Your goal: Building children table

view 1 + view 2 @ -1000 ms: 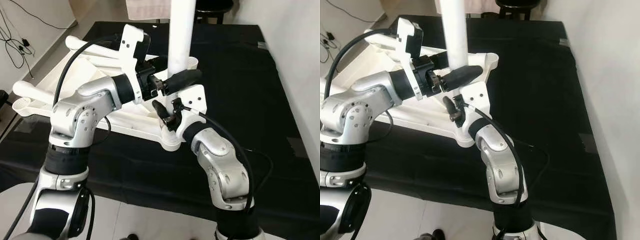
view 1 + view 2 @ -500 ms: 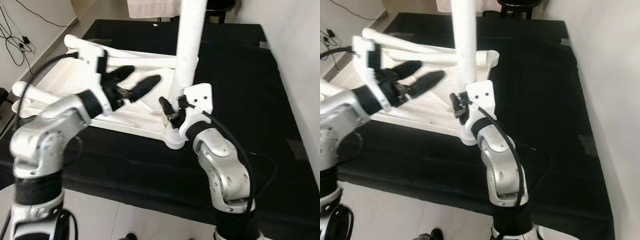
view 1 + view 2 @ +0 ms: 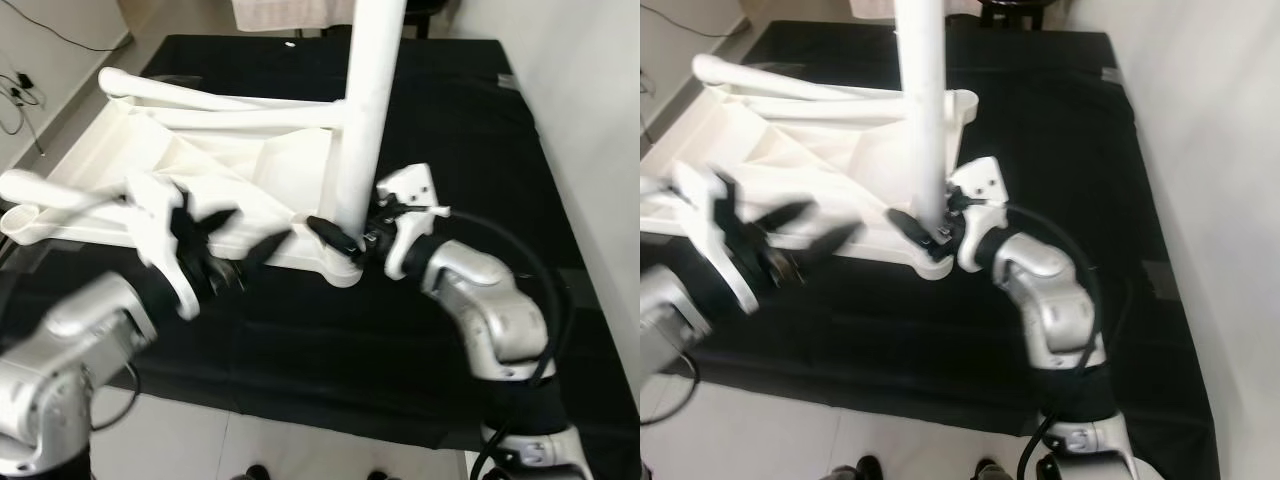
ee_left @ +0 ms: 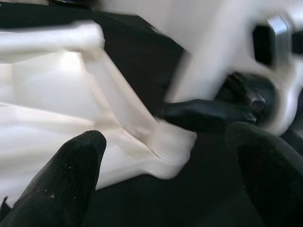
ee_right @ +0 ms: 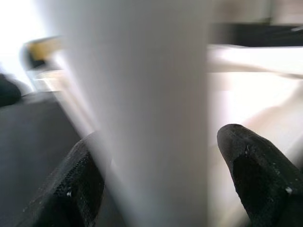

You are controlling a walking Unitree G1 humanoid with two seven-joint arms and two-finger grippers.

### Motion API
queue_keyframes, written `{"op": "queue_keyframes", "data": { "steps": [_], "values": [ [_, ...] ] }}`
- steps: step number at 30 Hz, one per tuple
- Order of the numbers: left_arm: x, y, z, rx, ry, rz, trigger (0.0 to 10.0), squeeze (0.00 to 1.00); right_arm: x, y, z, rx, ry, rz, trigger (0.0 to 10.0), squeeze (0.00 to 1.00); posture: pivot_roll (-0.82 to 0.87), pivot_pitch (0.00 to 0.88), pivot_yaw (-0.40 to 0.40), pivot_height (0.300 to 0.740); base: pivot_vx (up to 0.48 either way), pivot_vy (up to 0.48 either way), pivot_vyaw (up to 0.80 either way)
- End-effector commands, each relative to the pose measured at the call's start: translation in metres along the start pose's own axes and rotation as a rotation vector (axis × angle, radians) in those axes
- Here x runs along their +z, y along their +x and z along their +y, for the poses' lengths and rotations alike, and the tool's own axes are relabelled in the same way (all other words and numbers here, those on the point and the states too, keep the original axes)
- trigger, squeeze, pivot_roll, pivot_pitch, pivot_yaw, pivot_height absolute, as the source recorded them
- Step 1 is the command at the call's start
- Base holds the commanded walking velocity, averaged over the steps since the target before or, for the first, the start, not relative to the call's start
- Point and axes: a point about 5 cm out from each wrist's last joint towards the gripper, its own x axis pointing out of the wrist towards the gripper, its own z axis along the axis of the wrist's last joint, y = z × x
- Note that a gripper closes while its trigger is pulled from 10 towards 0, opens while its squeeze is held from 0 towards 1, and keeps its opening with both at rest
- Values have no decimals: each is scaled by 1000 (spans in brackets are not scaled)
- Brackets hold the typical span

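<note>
The white plastic children's table (image 3: 215, 165) lies upside down on the black cloth (image 3: 470, 120) before me, its underside a shallow tray shape with sloped ribbed walls. One round white leg (image 3: 368, 110) stands upright in the near corner socket (image 3: 340, 268), rising out past the top of my head views. Other white legs lie flat: one long leg (image 3: 215, 95) along the far edge of the upturned top, another (image 3: 50, 190) at my left, near a round open socket at that corner. My right gripper (image 3: 345, 235) is at the base of the upright leg, just above the socket; in my right wrist view the blurred white column sits between my two black fingers (image 5: 258, 175), one on each side, though I cannot tell whether the pads press it or only flank it. My left gripper (image 3: 235, 240) hangs in front of the table's near edge, blurred, its fingers (image 4: 71, 175) spread wide apart with nothing between them, pointing toward the corner socket.
</note>
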Motion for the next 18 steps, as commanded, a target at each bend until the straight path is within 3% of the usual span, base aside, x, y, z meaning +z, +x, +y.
{"op": "queue_keyframes", "data": {
  "steps": [1,2,10,11,13,14,15,16,18],
  "values": [
    [-22,-2,-24,-67,-35,74,10000,0,6,3,0,134,-8,-22,10000,0,-14,281,-18,740,0,0,0],
    [-34,-6,-33,-71,-40,118,10000,0,9,6,-4,177,-20,-24,10000,0,-9,290,-23,740,0,0,0],
    [-55,-16,-46,-53,19,208,10000,0,14,10,-8,277,-19,-31,10000,0,3,311,-32,740,0,0,0],
    [-65,-23,-48,-15,62,242,10000,0,16,13,-10,323,-25,-33,10000,0,3,319,-34,740,0,0,0],
    [-70,-28,-48,45,69,223,10000,0,15,16,-10,367,-30,-18,10000,0,5,329,-39,740,0,0,0],
    [-71,-32,-47,103,70,198,10000,0,13,18,-10,407,-44,-1,7059,0,8,338,-44,740,0,0,0],
    [-71,-32,-47,103,70,198,10000,0,13,18,-10,407,-44,-1,7059,0,8,338,-44,740,0,0,0],
    [-69,-33,-45,156,78,169,10000,0,10,20,-11,427,-46,19,0,0,7,341,-46,740,0,0,0],
    [-67,-34,-44,187,88,144,10000,0,6,20,-11,438,-50,37,0,0,6,345,-48,740,0,0,0]
  ]
}}
